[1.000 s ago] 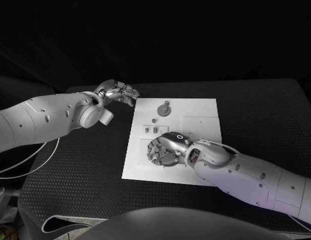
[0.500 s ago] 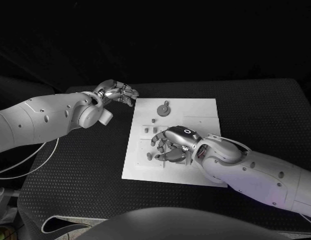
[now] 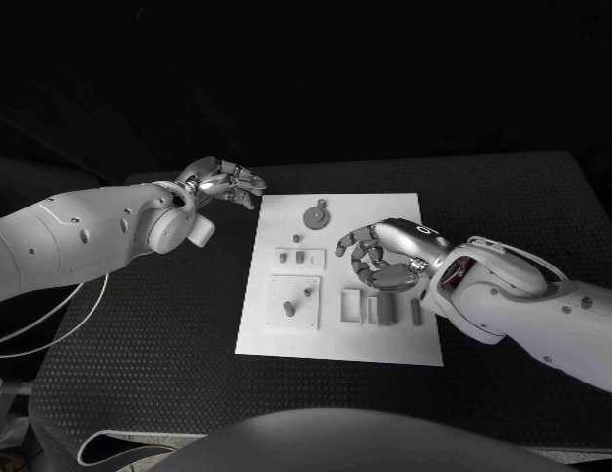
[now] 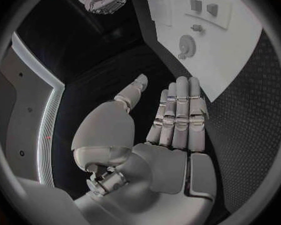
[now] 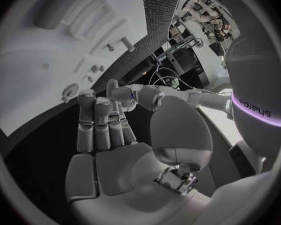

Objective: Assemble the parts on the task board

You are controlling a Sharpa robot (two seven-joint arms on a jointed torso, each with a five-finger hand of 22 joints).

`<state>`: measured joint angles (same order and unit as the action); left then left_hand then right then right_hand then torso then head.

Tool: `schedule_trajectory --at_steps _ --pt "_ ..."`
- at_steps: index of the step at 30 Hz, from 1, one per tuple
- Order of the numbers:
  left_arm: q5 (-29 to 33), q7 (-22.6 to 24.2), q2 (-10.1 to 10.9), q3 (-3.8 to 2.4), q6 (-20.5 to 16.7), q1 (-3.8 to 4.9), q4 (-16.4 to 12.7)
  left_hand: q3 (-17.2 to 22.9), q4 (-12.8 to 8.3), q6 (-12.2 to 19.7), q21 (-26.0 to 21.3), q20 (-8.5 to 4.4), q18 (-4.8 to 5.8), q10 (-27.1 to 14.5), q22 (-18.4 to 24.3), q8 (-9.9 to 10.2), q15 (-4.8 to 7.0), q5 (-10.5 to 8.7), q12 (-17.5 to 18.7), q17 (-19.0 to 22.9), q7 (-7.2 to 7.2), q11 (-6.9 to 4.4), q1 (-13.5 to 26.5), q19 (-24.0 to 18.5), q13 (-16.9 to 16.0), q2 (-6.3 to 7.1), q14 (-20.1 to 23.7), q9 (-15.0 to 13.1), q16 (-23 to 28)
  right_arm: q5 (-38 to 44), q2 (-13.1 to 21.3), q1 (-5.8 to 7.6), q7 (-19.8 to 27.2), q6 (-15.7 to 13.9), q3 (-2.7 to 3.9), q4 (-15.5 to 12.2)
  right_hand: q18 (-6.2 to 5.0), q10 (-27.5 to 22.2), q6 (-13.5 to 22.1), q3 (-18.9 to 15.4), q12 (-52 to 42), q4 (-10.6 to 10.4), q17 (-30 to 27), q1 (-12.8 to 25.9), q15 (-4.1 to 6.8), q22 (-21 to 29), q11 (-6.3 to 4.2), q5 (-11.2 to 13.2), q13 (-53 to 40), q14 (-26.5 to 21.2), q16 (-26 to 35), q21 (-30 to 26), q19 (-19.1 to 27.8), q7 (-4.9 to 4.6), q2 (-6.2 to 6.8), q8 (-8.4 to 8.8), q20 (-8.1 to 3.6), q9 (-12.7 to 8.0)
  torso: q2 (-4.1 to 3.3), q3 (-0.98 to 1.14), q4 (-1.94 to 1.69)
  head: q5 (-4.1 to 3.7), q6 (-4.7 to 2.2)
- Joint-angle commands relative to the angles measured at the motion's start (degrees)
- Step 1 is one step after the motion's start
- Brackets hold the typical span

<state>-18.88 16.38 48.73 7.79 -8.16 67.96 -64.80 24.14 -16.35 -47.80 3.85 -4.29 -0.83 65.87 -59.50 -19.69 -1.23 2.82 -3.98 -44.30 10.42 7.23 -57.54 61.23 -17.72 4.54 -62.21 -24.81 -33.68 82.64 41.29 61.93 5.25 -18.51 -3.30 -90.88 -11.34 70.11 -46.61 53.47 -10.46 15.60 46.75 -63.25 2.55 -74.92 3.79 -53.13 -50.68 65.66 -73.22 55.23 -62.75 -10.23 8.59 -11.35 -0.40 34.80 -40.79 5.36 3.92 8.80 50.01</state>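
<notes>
The white task board (image 3: pixel 392 221) lies in the middle of the table, with small grey parts on it. A round gear-like part (image 3: pixel 316 212) sits near its far edge, and small blocks (image 3: pixel 302 258) lie below it. A peg stands on a square plate (image 3: pixel 293 296) at the near left, beside several flat bars (image 3: pixel 377 309). My right hand (image 3: pixel 385 258) hovers over the board's middle right with its fingers loosely curled and its palm (image 5: pixel 106 130) empty. My left hand (image 3: pixel 221 185) hangs off the board's far left corner; its fingers (image 4: pixel 178 115) are straight and hold nothing.
The black table (image 3: pixel 533 206) spreads out on both sides of the board. A white cable (image 3: pixel 51 320) hangs under my left arm at the table's left edge. In the left wrist view the board (image 4: pixel 240 35) and the gear-like part (image 4: pixel 189 45) lie beyond the fingers.
My right hand has moved from the board's near left towards its middle right, uncovering the square plate and the bars. The left hand has stayed where it was.
</notes>
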Motion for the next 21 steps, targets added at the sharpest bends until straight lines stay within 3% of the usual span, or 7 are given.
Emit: schedule_trajectory --at_steps 1,6,8,11,12,17,21 --pt "0.30 0.40 -0.30 -0.02 0.86 -0.07 0.18 -0.42 0.08 0.40 0.26 -0.12 0.24 -0.34 0.09 -0.37 0.01 0.12 -0.11 -0.09 0.10 -0.18 0.54 -0.37 0.06 0.05 0.26 0.09 0.32 -2.89 0.95 0.00 -0.64 0.63 -0.02 0.05 -3.66 -0.77 0.83 0.74 0.08 -0.24 -0.07 0.57 -0.14 -1.15 0.13 0.53 -0.29 -0.61 -0.18 0.37 0.19 -0.17 0.96 0.06 0.32 0.16 0.27 0.31 0.42 -0.97 -0.16" --pt "0.30 0.38 -0.47 0.00 1.05 -0.33 0.55 -0.42 0.08 0.40 0.26 -0.12 0.24 -0.35 0.09 -0.38 0.01 0.12 -0.11 -0.10 0.10 -0.18 0.58 -0.37 0.07 0.04 0.26 0.09 0.33 -2.77 2.59 0.00 -1.60 1.06 -0.04 0.53 -3.66 -1.27 1.26 0.36 0.03 -0.25 -0.06 1.20 -0.28 -1.14 0.26 2.14 -0.74 -0.71 -0.35 0.60 0.19 -0.28 1.58 0.05 0.29 0.35 0.40 0.74 0.72 -1.63 -0.22" --pt "0.30 0.36 -0.48 0.01 1.06 -0.40 0.62 -0.43 0.08 0.40 0.26 -0.12 0.24 -0.34 0.10 -0.38 0.01 0.12 -0.11 -0.10 0.10 -0.18 0.59 -0.38 0.07 0.04 0.26 0.09 0.33 -2.54 3.18 0.00 -2.20 1.18 -0.05 0.75 -3.66 -1.51 1.36 0.17 0.04 -0.26 -0.07 1.47 -0.34 -1.12 0.30 2.47 -0.90 -0.78 -0.39 0.65 0.24 -0.31 1.87 0.01 0.29 0.45 0.40 0.72 0.70 -2.21 -0.32" --pt "0.30 0.32 -0.47 0.02 1.09 -0.47 0.73 -0.43 0.09 0.41 0.26 -0.12 0.23 -0.35 0.10 -0.39 0.01 0.12 -0.11 -0.10 0.10 -0.18 0.61 -0.38 0.07 0.04 0.26 0.09 0.34 -1.71 4.01 0.00 -3.69 1.36 -0.08 0.95 -3.66 -1.83 1.45 -1.62 -0.07 -0.16 -0.07 2.81 -0.34 -1.09 0.29 10.28 -1.37 -0.88 -0.56 0.86 0.25 -0.34 2.62 -0.25 0.20 0.83 0.33 0.61 0.66 -2.67 -0.37" --pt "0.30 0.31 -0.47 0.04 1.09 -0.48 0.74 -0.43 0.09 0.41 0.26 -0.12 0.23 -0.35 0.10 -0.39 0.01 0.12 -0.11 -0.11 0.10 -0.18 0.62 -0.38 0.08 0.04 0.26 0.09 0.34 -1.20 4.35 0.00 -4.20 1.81 -0.11 0.92 -3.64 -1.82 1.45 -5.49 -0.22 -0.98 -0.01 5.98 -0.61 -1.19 0.47 11.18 -1.60 -0.77 -0.76 1.32 -0.14 -0.43 2.85 -0.41 0.39 1.03 0.33 0.62 0.68 -2.90 -0.39" --pt "0.30 0.20 -0.46 0.09 1.23 -0.59 0.86 -0.44 0.08 0.41 0.26 -0.12 0.23 -0.35 0.11 -0.39 0.01 0.12 -0.11 -0.11 0.10 -0.18 0.65 -0.38 0.08 0.04 0.26 0.10 0.34 0.21 5.88 -0.01 -7.16 3.48 -0.51 0.42 -3.66 -1.54 0.84 -15.37 -1.10 -0.29 -0.14 8.11 0.14 -0.90 -0.13 10.29 -3.04 -0.66 -0.97 1.43 -0.05 0.09 1.86 -1.48 -0.25 2.20 0.31 0.56 0.69 -3.79 -0.27" --pt "0.30 0.14 -0.56 0.14 1.39 -0.70 0.96 -0.44 0.08 0.40 0.26 -0.13 0.23 -0.35 0.11 -0.40 0.01 0.12 -0.11 -0.12 0.10 -0.18 0.67 -0.38 0.09 0.03 0.26 0.10 0.35 0.46 7.42 -0.05 -10.38 4.90 -0.97 -0.93 -3.66 1.54 -1.89 -20.08 -4.82 -2.55 -0.32 8.78 1.39 -0.75 -1.49 10.24 -6.02 0.68 -1.36 1.82 -1.28 1.50 2.85 -3.37 -0.84 3.64 0.30 0.48 0.59 -4.36 -0.04"
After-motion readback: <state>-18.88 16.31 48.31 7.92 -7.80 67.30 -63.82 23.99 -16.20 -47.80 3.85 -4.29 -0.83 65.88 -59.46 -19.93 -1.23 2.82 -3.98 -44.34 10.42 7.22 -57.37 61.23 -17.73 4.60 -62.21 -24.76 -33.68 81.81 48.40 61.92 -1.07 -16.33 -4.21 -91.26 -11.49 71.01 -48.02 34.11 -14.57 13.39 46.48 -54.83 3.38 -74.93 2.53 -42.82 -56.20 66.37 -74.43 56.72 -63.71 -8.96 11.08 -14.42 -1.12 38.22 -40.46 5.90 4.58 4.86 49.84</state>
